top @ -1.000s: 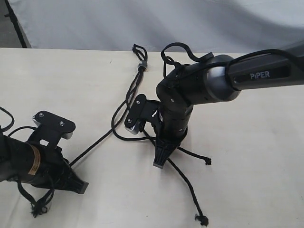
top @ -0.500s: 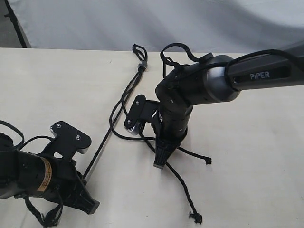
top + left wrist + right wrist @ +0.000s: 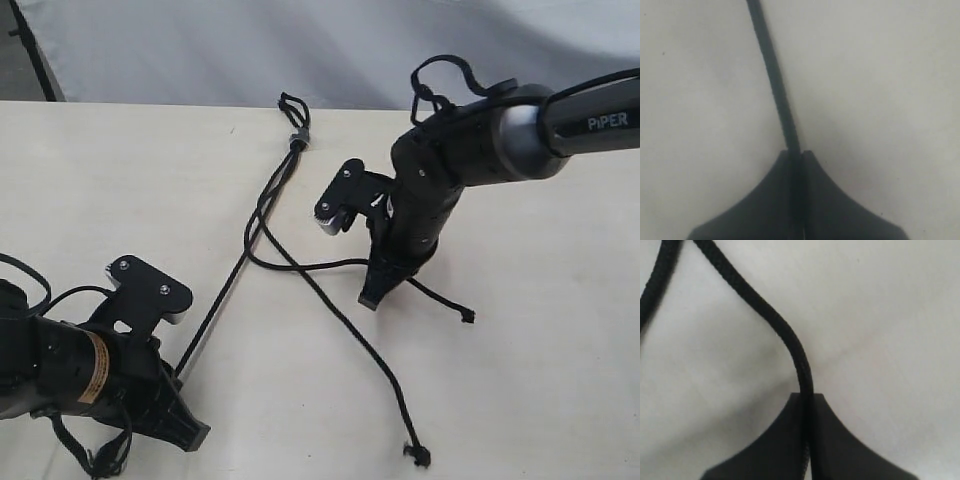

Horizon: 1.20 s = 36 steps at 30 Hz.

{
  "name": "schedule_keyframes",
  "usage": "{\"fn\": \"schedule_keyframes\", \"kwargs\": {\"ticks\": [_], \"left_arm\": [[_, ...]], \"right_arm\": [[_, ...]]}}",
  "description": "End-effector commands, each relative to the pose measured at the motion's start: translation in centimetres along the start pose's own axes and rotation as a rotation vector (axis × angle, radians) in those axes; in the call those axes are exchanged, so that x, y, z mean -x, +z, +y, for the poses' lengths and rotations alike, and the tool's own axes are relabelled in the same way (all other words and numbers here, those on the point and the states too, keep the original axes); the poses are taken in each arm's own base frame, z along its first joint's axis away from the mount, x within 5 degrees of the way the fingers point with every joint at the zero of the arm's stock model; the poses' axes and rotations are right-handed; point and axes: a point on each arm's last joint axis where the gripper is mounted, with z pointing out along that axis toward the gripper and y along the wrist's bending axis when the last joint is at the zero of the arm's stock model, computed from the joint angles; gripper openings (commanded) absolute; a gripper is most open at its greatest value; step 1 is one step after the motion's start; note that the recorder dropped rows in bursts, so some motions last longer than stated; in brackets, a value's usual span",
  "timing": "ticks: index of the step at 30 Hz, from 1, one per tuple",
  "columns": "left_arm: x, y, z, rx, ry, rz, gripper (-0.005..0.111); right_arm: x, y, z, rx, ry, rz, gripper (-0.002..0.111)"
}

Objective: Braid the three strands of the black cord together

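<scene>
The black cord lies on the pale table with its short loop (image 3: 291, 104) and grey band (image 3: 298, 138) at the far edge. Three strands fan out from the band. The left strand (image 3: 224, 298) (image 3: 772, 70) runs taut to my left gripper (image 3: 188, 428) (image 3: 796, 152), which is shut on it. The right strand (image 3: 310, 266) (image 3: 765, 307) curves to my right gripper (image 3: 370, 298) (image 3: 807, 396), shut on it, and its knotted tip (image 3: 467, 316) sticks out beyond. The middle strand (image 3: 350, 330) lies loose, ending in a knotted tip (image 3: 418, 456).
Both arms carry thicker black cables, one looped above the right wrist (image 3: 440, 80). A grey cloth backdrop (image 3: 330, 45) hangs behind the table's far edge. A second strand (image 3: 655, 285) crosses the corner of the right wrist view.
My right gripper has moved to the right, pulling its strand away from the middle one. My left gripper shifted right and nearer early on, then held still. The middle strand's tip slid slightly.
</scene>
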Motion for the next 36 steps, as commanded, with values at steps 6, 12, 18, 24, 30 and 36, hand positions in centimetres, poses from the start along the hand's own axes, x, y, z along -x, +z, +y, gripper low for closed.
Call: {"fn": "schedule_keyframes", "kwargs": {"ticks": [6, 12, 18, 24, 30, 36], "left_arm": [[-1.7, 0.3, 0.2, 0.043, 0.003, 0.104, 0.001], [-1.7, 0.3, 0.2, 0.043, 0.003, 0.104, 0.001], [-1.7, 0.3, 0.2, 0.043, 0.003, 0.104, 0.001], [-1.7, 0.3, 0.2, 0.043, 0.003, 0.104, 0.001], [-1.7, 0.3, 0.2, 0.043, 0.003, 0.104, 0.001], [-1.7, 0.3, 0.2, 0.043, 0.005, 0.104, 0.001]], "right_arm": [[-1.2, 1.5, 1.9, 0.233, 0.079, 0.113, 0.0], [0.9, -0.8, 8.5, 0.55, -0.038, 0.1, 0.0], [3.2, -4.3, 10.7, 0.436, -0.267, -0.071, 0.0], [3.1, -4.8, 4.9, 0.18, -0.197, -0.203, 0.0], [-0.2, -0.6, -0.3, 0.18, 0.008, -0.109, 0.0], [-2.9, 0.3, -3.3, 0.204, 0.224, -0.055, 0.0]]}}
